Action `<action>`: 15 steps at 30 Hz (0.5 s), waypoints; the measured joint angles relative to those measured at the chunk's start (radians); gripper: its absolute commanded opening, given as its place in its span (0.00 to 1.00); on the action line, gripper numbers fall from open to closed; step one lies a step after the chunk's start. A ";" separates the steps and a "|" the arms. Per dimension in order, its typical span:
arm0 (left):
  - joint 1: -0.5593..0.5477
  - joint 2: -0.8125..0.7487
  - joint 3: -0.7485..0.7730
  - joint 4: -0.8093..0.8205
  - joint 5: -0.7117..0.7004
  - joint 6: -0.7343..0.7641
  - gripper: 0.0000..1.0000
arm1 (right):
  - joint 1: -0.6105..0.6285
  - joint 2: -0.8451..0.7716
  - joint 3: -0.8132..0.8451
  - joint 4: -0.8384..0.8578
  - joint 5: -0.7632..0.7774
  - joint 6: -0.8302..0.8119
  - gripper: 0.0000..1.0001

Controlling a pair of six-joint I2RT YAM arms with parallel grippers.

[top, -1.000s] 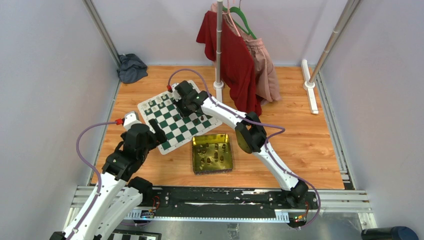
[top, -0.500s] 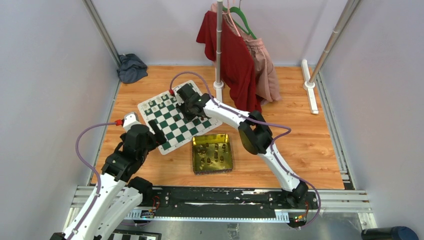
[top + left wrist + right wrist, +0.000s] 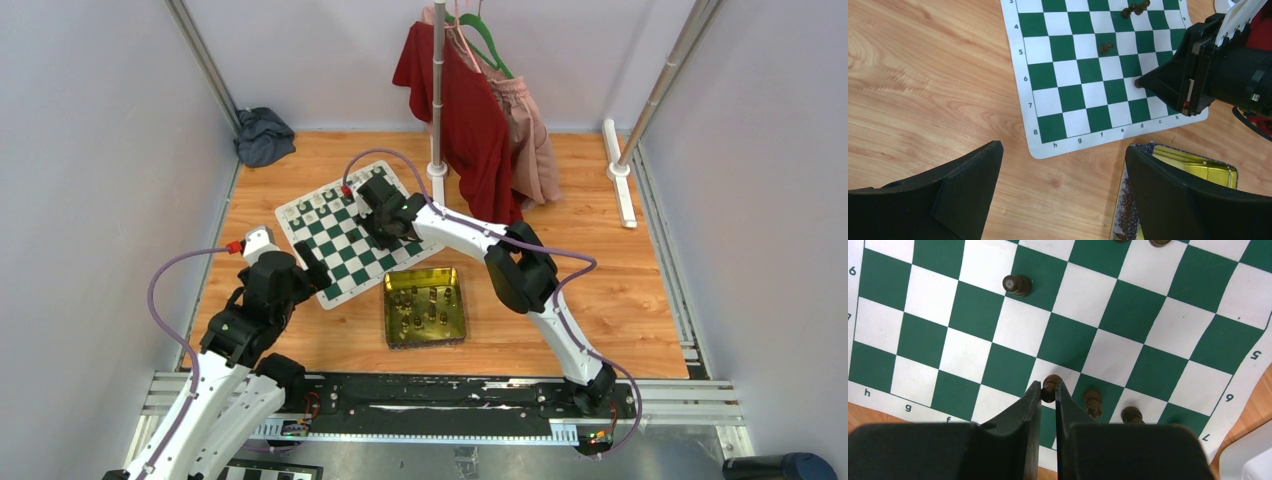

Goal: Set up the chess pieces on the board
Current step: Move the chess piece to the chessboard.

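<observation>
Dark brown chessman (image 3: 1050,382), base hidden, tight between right jaws; left jaws wide apart, empty.

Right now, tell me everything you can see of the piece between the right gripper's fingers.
The dark brown chess piece is small, round-topped, apparently upright. The right gripper is shut on it, pinching it from both sides. It is over the board near its edge, beside another dark piece. Whether its base touches the board is unclear.
</observation>
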 measured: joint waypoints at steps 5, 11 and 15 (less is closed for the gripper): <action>0.000 0.000 0.000 -0.002 0.000 0.000 1.00 | 0.003 -0.005 -0.025 0.013 0.000 0.001 0.00; 0.000 -0.002 0.000 -0.006 0.000 0.000 1.00 | 0.006 -0.005 -0.030 0.019 0.000 0.001 0.00; 0.000 -0.003 0.000 -0.006 0.000 0.000 1.00 | 0.006 -0.005 -0.030 0.019 0.000 0.002 0.00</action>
